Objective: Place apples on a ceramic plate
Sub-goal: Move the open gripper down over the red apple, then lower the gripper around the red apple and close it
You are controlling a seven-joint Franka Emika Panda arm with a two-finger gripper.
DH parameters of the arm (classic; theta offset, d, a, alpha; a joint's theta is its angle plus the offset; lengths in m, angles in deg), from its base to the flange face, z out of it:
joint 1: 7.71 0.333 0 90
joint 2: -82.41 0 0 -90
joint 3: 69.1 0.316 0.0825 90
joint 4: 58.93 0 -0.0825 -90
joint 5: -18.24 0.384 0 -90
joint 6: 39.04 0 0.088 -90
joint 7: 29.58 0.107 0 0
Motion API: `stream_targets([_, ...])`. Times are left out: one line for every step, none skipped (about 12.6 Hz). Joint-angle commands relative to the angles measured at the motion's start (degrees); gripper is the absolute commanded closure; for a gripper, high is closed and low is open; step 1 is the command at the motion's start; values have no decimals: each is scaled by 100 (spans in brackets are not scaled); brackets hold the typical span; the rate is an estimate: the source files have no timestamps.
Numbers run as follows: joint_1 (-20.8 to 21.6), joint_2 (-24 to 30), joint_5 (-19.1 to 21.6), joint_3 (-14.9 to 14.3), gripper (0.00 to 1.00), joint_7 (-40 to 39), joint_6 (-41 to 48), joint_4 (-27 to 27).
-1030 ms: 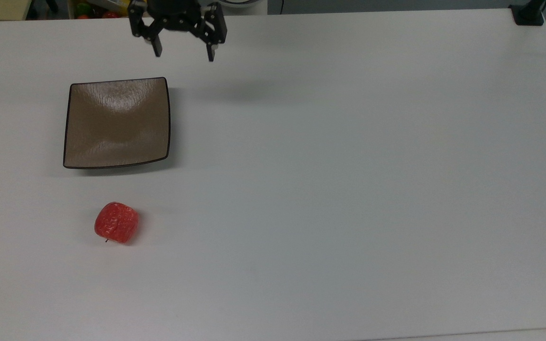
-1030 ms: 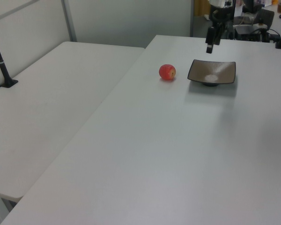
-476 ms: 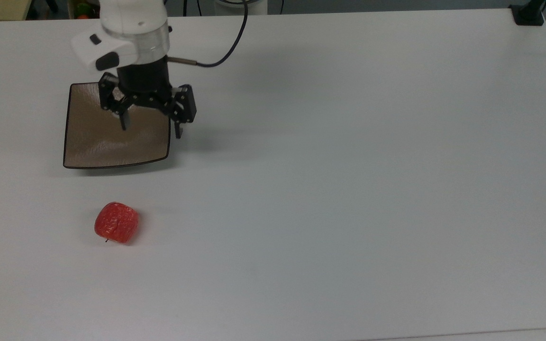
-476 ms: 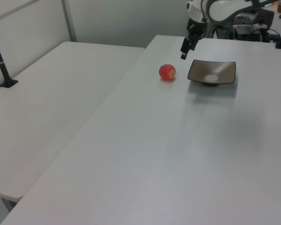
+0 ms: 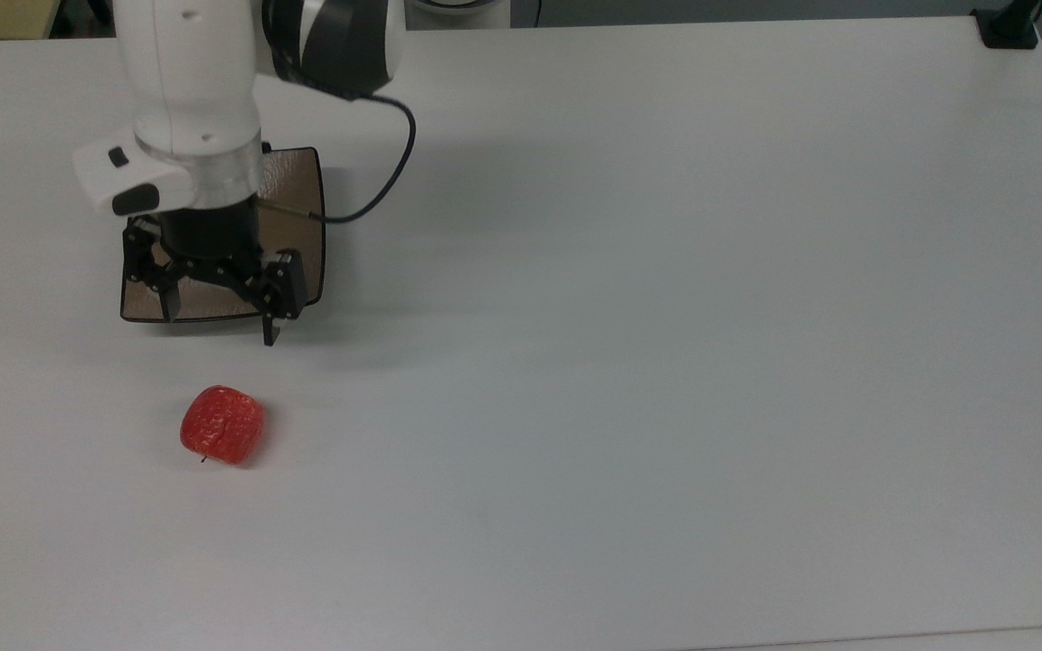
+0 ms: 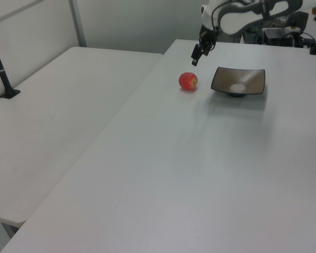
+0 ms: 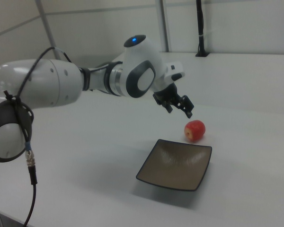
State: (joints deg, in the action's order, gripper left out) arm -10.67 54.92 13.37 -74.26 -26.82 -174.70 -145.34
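the claw [image 5: 216, 325] hangs spread and empty over the near edge of the square brown plate [image 5: 302, 203], left of frame. the red apple [image 5: 222, 425] sits below on the white surface [image 5: 666, 362], untouched; i'd say it's the approach step, and next comes lowering around the apple.

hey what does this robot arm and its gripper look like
The arm has glossy white rounded shells with dark grey joint sections and a small blue light on top. A black cable loops along it. The gripper is black, with two thin fingers on linkage bars.
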Motion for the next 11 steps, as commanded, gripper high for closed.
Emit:
stream_targets([41,-485,-365,-64,0,453,-468,318])
stream_targets([32,-625,-401,-64,0,462,-530,440])
stream_targets([32,-766,-401,-73,0,462,-540,563])
stream_targets([24,-880,-427,-82,0,462,-575,669])
stream_targets([-3,-977,-471,-99,0,462,-697,687])
stream_targets([-3,-1056,-471,-99,0,462,-855,687])
stream_targets([-12,-1144,-471,-108,0,462,-952,714])
stream_targets([-12,-1180,-471,-117,0,462,-970,723])
stream_targets([-3,-1258,-480,-160,0,488,-1040,723])
stream_targets([-3,-1311,-480,-161,0,497,-1136,723])
stream_targets([-20,-1347,-471,-161,0,506,-1198,723])
